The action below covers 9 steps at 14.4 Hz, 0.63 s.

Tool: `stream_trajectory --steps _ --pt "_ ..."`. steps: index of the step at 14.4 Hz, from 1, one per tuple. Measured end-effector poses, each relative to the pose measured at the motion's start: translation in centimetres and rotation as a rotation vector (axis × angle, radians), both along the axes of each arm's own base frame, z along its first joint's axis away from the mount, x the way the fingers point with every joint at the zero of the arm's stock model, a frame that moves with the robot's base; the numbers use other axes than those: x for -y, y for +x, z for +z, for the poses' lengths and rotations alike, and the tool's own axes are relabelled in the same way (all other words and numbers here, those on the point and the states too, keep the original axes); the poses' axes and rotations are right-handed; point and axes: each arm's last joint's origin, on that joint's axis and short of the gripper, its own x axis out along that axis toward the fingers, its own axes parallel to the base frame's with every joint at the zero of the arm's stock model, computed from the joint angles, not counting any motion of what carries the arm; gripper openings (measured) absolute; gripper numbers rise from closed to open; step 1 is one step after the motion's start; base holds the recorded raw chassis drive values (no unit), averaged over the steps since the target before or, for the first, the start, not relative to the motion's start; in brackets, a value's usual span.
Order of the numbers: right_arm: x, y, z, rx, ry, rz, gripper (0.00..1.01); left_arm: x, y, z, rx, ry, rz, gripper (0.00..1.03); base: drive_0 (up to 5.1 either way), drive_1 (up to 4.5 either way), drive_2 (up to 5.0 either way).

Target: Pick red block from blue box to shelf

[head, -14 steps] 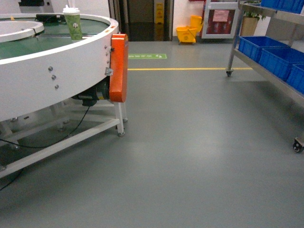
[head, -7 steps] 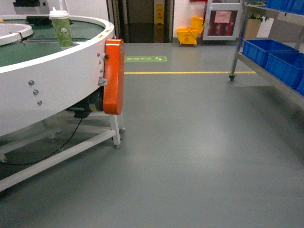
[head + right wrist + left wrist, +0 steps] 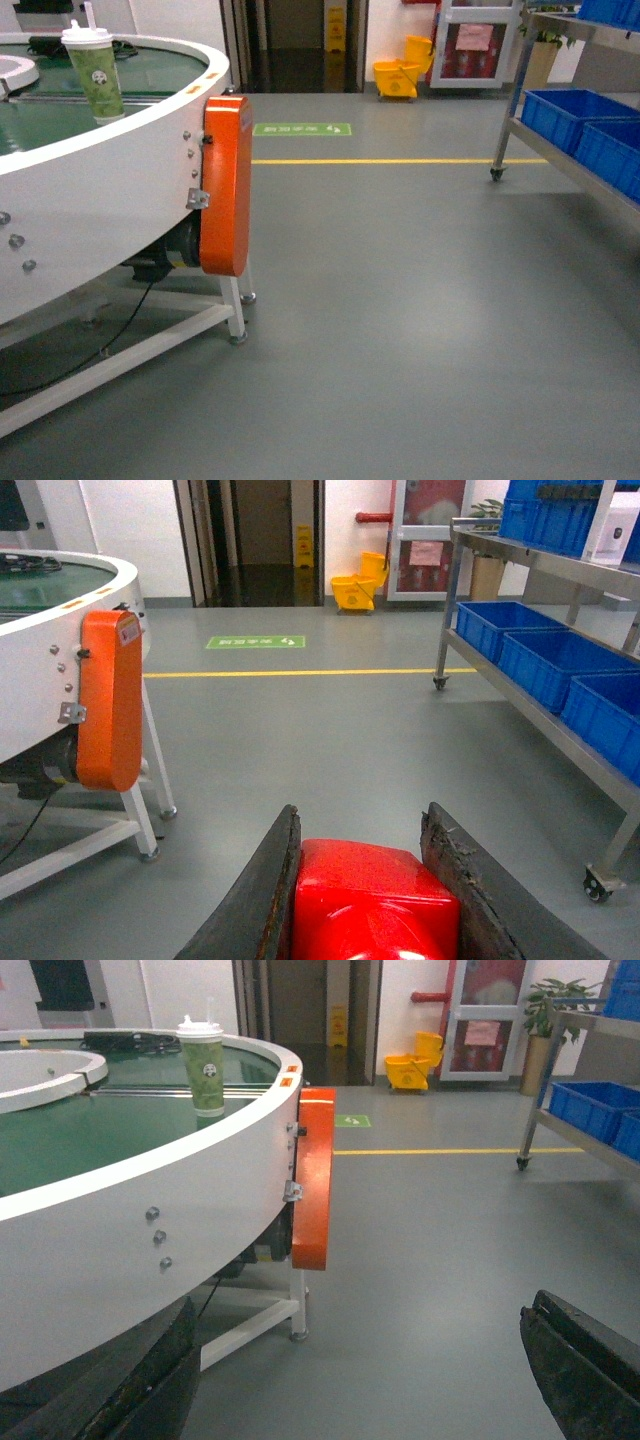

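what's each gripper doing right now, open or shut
Left gripper: open, nothing between its fingers.
Right gripper: shut on the red block.

no legible text anywhere

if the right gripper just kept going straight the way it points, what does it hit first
Probably nothing soon. The right gripper, shut on the red block, points across bare grey floor toward the yellow line. The shelf lies to its right and the conveyor table to its left, though depth is unclear.
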Motion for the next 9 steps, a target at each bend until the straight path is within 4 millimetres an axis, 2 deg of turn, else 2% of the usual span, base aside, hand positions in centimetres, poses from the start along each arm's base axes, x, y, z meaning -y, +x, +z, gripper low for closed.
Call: stream_trajectory --steps 4,9 --pt "0.00 0.00 0.00 0.000 0.000 0.000 0.29 0.00 0.00 0.01 0.002 0.000 0.000 0.98 0.0 4.19 -4.3" --pt "0.00 0.00 0.00 0.000 0.000 0.000 0.29 -0.01 0.00 0.00 0.000 0.000 0.000 0.98 -1.8 -1.75 -1.8"
